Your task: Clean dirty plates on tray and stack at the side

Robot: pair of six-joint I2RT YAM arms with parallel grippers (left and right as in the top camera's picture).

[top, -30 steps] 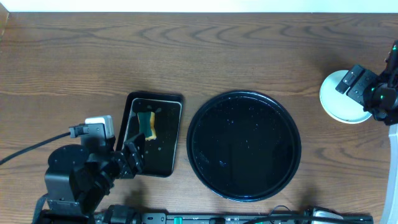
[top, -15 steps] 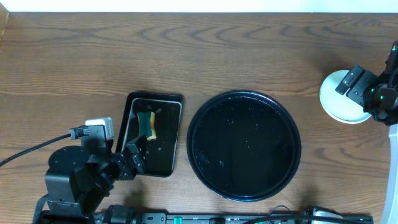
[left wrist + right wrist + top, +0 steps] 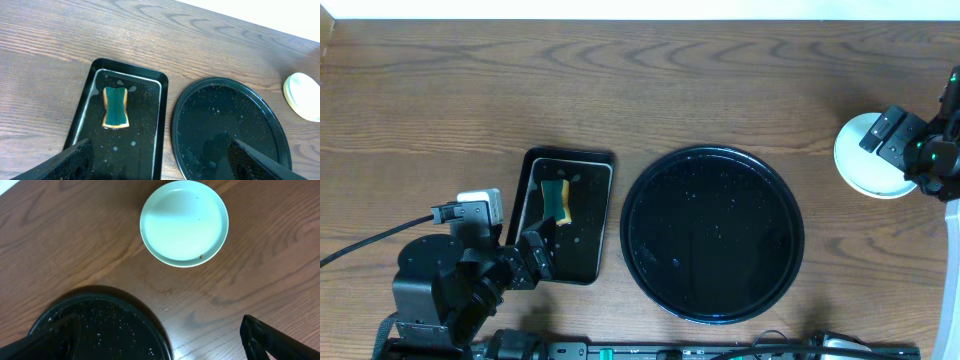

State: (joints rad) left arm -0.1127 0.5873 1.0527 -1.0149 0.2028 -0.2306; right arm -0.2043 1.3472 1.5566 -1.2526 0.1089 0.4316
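The plates (image 3: 855, 165) lie as a stack on the table at the far right, off the tray. The top one is pale blue and looks clean apart from a tiny brown speck on its rim; it fills the top of the right wrist view (image 3: 184, 222). In the left wrist view (image 3: 302, 89) a pale yellow rim shows under it. The big round black tray (image 3: 712, 235) holds no plates, only specks and water drops; it also shows in both wrist views (image 3: 227, 130) (image 3: 100, 325). My right gripper (image 3: 892, 135) is open and empty above the stack (image 3: 160, 342). My left gripper (image 3: 535, 250) is open and empty (image 3: 160, 162).
A small rectangular black tray (image 3: 610, 160) stands left of the round tray and holds a green and yellow sponge (image 3: 556, 198). Both show in the left wrist view, tray (image 3: 130, 65) and sponge (image 3: 115, 106). Bare wooden tabletop lies all around.
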